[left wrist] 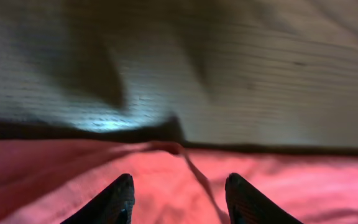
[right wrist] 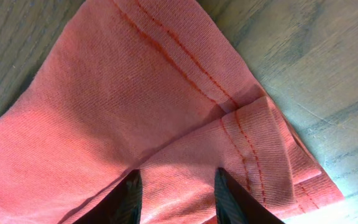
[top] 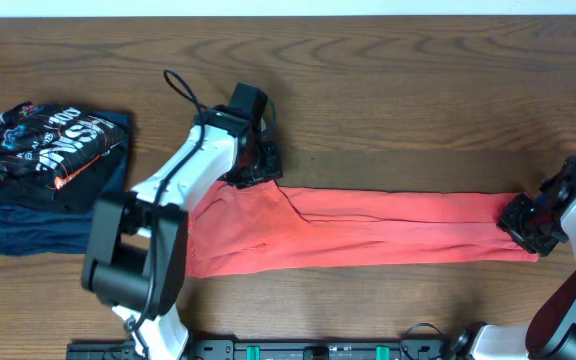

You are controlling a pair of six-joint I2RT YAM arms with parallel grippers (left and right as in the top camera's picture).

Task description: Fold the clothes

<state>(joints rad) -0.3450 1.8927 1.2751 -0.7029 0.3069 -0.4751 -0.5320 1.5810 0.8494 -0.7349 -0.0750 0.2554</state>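
Status, overhead ref.: T-shirt [top: 388,228], orange-red, lies flat on surface [top: 418,100] as a long folded band running 9 to 3 o'clock, below frame centre. Lettering is not visible; you see plain cloth only. L arm body covers part of the band's 9 o'clock end.

L pincer [top: 258,170]: pos. at band's upper edge, toward 10 o'clock from shirt centre. In wrist view you see both fingers [left wrist: 120,199] spread apart over red cloth, w/ a raised crease running up between them. Nothing is clamped, so treat as released. At 12 o'clock beyond the tips, the cloth edge meets bare wood.

R pincer [top: 521,222]: pos. on band's 3 o'clock end. In wrist view you see its tips apart above a corner of doubled cloth w/ a twin-stitched hem running from 12 toward 4 o'clock. Cloth lies flat between the tips, not pinched. Treat as released.

Other items: stack of dark garments [top: 48,170] w/ white print sits at 9 o'clock on the surface, apart from the shirt.
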